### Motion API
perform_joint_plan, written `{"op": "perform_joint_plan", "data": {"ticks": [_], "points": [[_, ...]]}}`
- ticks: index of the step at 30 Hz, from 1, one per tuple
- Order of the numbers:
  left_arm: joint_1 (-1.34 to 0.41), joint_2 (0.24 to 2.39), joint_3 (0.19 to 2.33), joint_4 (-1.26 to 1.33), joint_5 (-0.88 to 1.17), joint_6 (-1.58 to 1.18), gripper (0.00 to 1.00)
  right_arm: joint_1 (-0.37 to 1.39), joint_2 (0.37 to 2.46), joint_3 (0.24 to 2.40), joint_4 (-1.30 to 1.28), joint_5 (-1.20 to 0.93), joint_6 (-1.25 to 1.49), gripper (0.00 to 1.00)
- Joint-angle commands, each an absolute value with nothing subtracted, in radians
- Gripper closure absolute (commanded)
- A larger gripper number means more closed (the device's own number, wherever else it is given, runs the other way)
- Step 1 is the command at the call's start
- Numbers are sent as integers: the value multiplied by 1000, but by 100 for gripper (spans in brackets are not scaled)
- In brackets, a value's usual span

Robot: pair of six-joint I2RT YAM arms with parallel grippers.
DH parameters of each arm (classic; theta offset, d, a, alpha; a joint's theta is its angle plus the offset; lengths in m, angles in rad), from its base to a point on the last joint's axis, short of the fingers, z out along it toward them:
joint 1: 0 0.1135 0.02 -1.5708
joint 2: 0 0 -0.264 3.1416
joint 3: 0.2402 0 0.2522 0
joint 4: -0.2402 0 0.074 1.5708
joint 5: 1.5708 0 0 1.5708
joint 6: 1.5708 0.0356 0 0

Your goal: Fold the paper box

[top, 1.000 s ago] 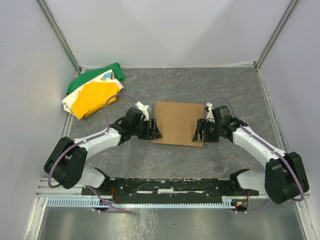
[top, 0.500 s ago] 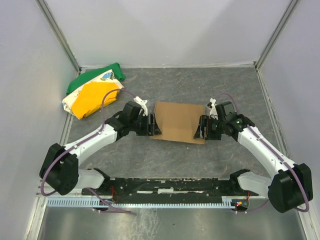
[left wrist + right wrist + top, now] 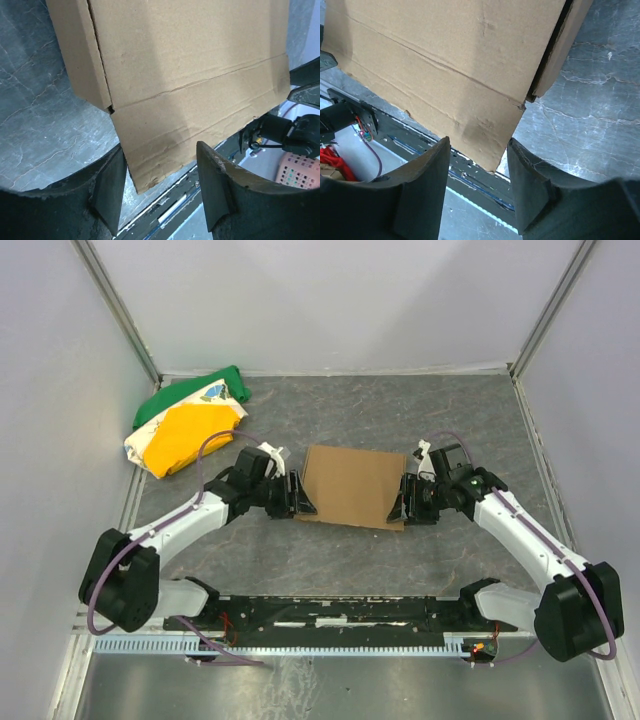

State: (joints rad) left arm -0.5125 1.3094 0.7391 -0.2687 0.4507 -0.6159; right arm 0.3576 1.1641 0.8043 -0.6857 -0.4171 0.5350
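The paper box [image 3: 352,485] is a brown cardboard box with upright sides and a lid, standing on the grey table between my two arms. My left gripper [image 3: 298,498] is at its left edge and my right gripper [image 3: 402,502] is at its right edge. In the left wrist view the left gripper [image 3: 160,187] is open, with the box's near corner [image 3: 150,170] between the fingers [image 3: 107,192] and not clamped. In the right wrist view the right gripper [image 3: 477,177] is open too, with the box's other near corner [image 3: 487,150] between the fingers [image 3: 530,182]. A side flap [image 3: 80,55] lies folded along the box's edge.
A green, yellow and white cloth bundle [image 3: 188,422] lies at the back left by the wall. Grey walls enclose the table on three sides. The black rail [image 3: 340,612] with the arm bases runs along the near edge.
The left arm has stretched out and its gripper has shifted a little left. The box has slid slightly left with it. The right gripper has stayed at the right edge.
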Motion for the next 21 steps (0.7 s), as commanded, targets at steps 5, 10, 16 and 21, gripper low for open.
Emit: {"op": "perform_joint_plan", "data": {"ticks": [5,10,16,21], "points": [[-490,1245,739,-226,581,-642,37,368,1158,817,-609,-500,562,43],[-491,1258,776,-344,430,-547,37,368,1176,801,-597,-457,534,39],[-498,1280,836,-474,304,-463,37,367,1199,804,-595,-431,507,37],[-501,1293,835,-487,277,-453,37,368,1232,791,-566,-437,506,37]]}}
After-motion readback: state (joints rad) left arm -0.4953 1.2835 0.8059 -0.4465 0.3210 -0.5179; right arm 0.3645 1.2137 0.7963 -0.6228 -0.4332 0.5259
